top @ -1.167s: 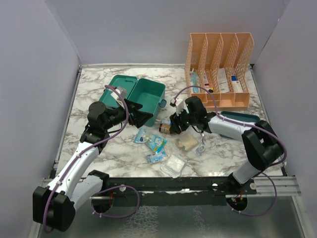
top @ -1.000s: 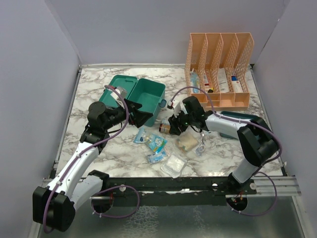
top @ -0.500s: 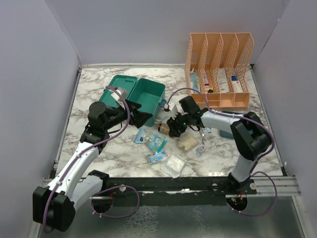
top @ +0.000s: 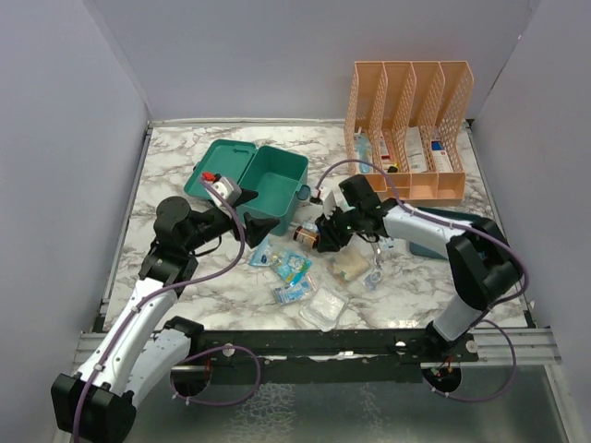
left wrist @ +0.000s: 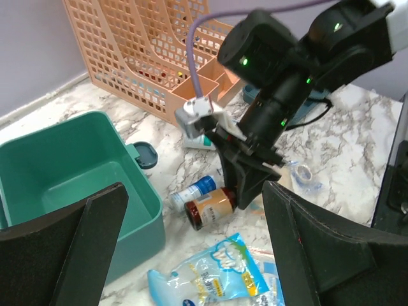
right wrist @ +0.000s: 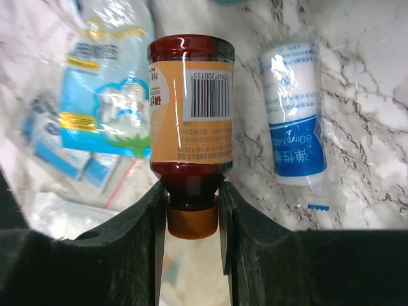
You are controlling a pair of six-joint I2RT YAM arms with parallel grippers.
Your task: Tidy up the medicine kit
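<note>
The kit [top: 277, 177] stands open at the rear left of the tabletop [top: 231, 286]; nothing is seen inside. The bottle [right wrist: 191, 108], roll [right wrist: 294, 115] and packets [top: 294, 268] lie outside, unpacked. The bottle's neck is pinched by the right end effector [right wrist: 191, 194]; the left end effector [top: 260, 229] is spread, empty.

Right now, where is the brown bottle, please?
In the right wrist view's centre, the brown bottle lies with its cap between the right fingers, beside the blue-and-white roll.

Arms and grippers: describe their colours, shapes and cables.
Both arms have white links and black joints: left arm, right arm. A purple cable loops along each. The left gripper and right gripper are black, with broad wedge-shaped fingers. Green lights glow on the right arm.
</note>
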